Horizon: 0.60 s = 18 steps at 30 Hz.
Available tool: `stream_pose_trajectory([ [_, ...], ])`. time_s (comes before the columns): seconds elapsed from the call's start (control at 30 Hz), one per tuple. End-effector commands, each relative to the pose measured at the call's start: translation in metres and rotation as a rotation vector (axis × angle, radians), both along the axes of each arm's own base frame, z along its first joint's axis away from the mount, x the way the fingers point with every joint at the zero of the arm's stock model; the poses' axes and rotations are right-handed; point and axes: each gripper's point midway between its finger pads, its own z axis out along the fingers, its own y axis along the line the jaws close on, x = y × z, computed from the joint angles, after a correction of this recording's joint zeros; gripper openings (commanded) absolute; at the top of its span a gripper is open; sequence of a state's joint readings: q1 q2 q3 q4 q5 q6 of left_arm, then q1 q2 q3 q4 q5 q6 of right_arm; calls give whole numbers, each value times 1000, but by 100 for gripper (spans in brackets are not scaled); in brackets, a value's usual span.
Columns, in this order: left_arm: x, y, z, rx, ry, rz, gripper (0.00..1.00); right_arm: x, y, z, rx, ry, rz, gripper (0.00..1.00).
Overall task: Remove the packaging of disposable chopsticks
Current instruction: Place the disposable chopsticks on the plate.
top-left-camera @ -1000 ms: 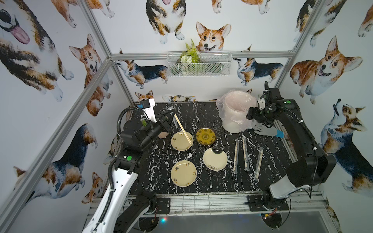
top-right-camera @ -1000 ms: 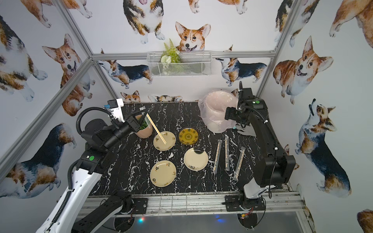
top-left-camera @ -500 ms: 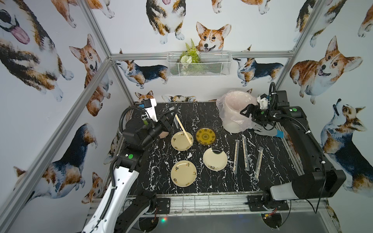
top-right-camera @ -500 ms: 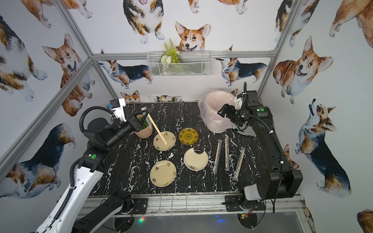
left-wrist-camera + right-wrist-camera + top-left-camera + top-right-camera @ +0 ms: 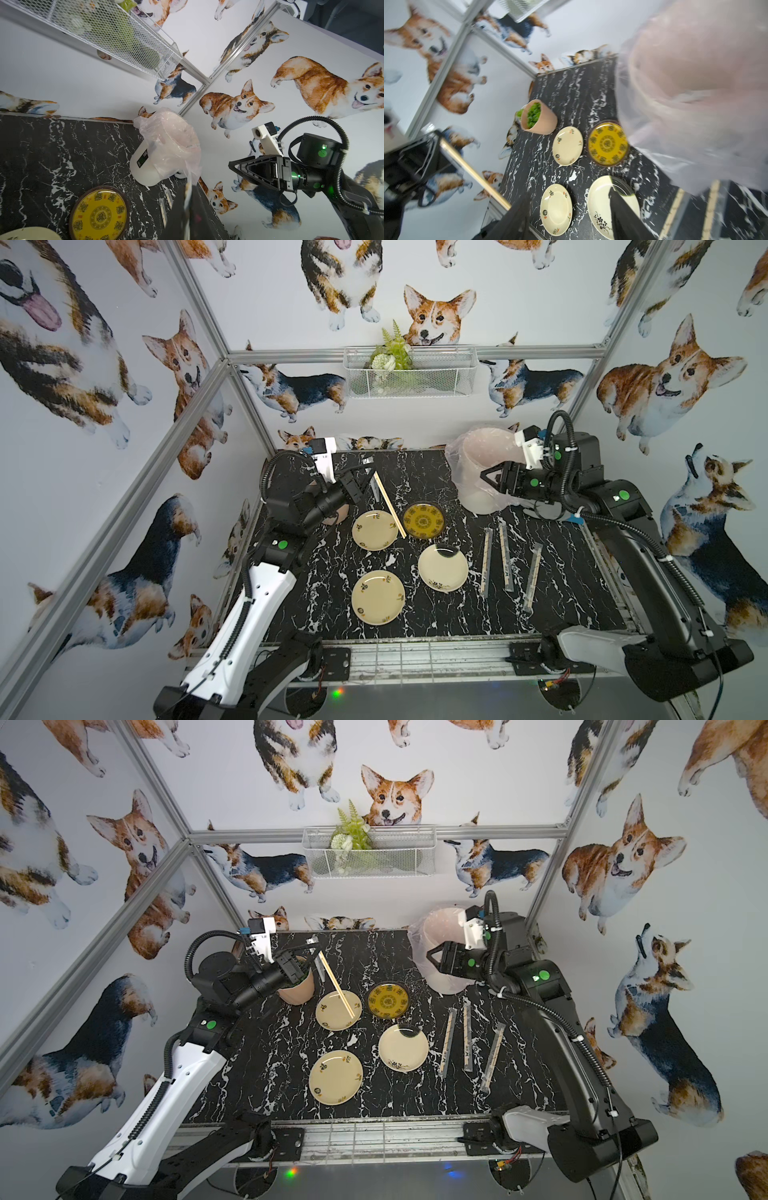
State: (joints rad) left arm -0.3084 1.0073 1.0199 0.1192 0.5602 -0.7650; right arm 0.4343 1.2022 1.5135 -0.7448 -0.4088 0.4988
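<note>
My left gripper [image 5: 366, 477] [image 5: 312, 952] is shut on one end of a bare pair of disposable chopsticks [image 5: 390, 506] [image 5: 338, 988], which slant down over the far cream plate [image 5: 374, 531]. A clear strip of packaging [image 5: 372, 483] hangs beside that held end. In the left wrist view the jaws [image 5: 189, 187] are pressed together on a pale strip. My right gripper [image 5: 484, 479] [image 5: 430, 957] hovers in front of the lined bin [image 5: 478, 456], open and empty; the right wrist view shows its fingers [image 5: 623, 209] apart. Three wrapped pairs [image 5: 486, 562] [image 5: 505, 556] [image 5: 533, 576] lie on the table's right side.
A dark-rimmed yellow plate [image 5: 423, 519], a cream plate [image 5: 443, 567] and another cream plate [image 5: 377, 596] lie mid-table. A potted plant [image 5: 296, 990] stands under the left arm. A wire basket [image 5: 409, 373] hangs on the back wall.
The right gripper has swung left from beside the bin's rim to in front of the bin, and its jaws have narrowed. The left gripper still holds the chopsticks in about the same place.
</note>
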Motion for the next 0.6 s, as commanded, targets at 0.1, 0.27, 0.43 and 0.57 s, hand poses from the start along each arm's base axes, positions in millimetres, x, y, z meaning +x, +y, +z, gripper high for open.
stream_pose_trajectory([
  [0.1,-21,-23,27,-113,-77,-201,0,-31,105,18,179,-130,347,56],
  [0.27,-22,-25,24,-119,-59,-211,0,-41,151,10,249,-87,481,57],
  [0.43,-22,-23,21,-112,-48,-197,0,-50,174,8,312,-48,567,57],
  [0.57,-22,-23,21,-113,-47,-194,0,-59,183,6,332,-37,622,49],
])
